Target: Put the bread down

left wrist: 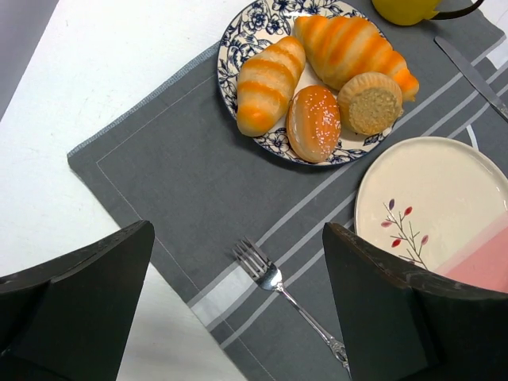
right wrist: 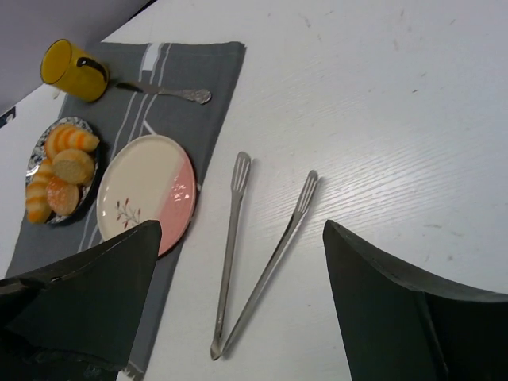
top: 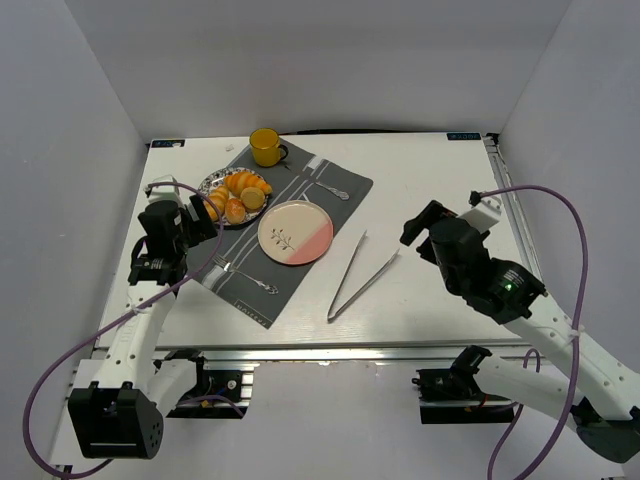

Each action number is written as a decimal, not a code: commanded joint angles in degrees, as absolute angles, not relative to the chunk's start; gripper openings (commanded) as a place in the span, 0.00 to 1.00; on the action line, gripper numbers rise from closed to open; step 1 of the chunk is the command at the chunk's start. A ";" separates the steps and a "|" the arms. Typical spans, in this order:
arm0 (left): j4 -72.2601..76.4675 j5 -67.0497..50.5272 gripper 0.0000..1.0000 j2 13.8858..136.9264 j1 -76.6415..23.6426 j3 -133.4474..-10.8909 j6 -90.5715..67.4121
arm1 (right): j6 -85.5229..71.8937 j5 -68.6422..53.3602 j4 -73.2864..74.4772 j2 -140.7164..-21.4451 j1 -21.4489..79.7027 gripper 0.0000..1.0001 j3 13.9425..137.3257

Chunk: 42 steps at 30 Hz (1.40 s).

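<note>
Left hand spread wide, empty, hovering over the near part of the mat, fork below between its fingers. Right hand also spread, empty, above the table's right side; tongs lie under it toward the near edge.

Bread: two croissants, seeded bun and muffin, all on the blue plate toward the far-left corner. Pink plate just beside it, bare.

Step, as judged: approach before the first pick; nothing placed yet. Pink plate presumably the target.

Next move calls for the left hand to advance over the bun, drop around it and close gently. Croissant touches the bun, so a finger could shove it.
</note>
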<state>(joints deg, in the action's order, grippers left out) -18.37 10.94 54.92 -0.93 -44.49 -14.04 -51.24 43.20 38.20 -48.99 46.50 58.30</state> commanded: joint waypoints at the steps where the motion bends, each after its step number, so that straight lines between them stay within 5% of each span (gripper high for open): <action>1: -18.72 12.65 0.98 53.88 -1.05 -45.35 -14.15 | -47.46 49.48 40.16 -48.43 46.41 0.89 60.12; 13: -16.89 9.77 0.98 54.32 -1.05 -45.09 -14.15 | -50.81 48.69 40.35 -49.21 46.41 0.89 55.63; 17: -13.01 -11.29 0.98 54.84 -1.84 -45.34 -14.15 | -50.36 53.25 42.71 -51.15 46.32 0.89 59.23; 25: -20.72 -4.24 0.98 55.80 -23.61 -51.85 -10.47 | -39.85 58.54 35.98 -51.85 42.82 0.89 63.09; 32: -24.52 11.42 0.98 71.07 -48.48 -56.16 -8.44 | -29.19 34.85 34.10 -60.63 27.36 0.89 76.19; 42: -24.79 16.17 0.98 87.71 -58.36 -62.75 -7.91 | -23.91 16.80 33.50 -68.65 11.35 0.89 81.31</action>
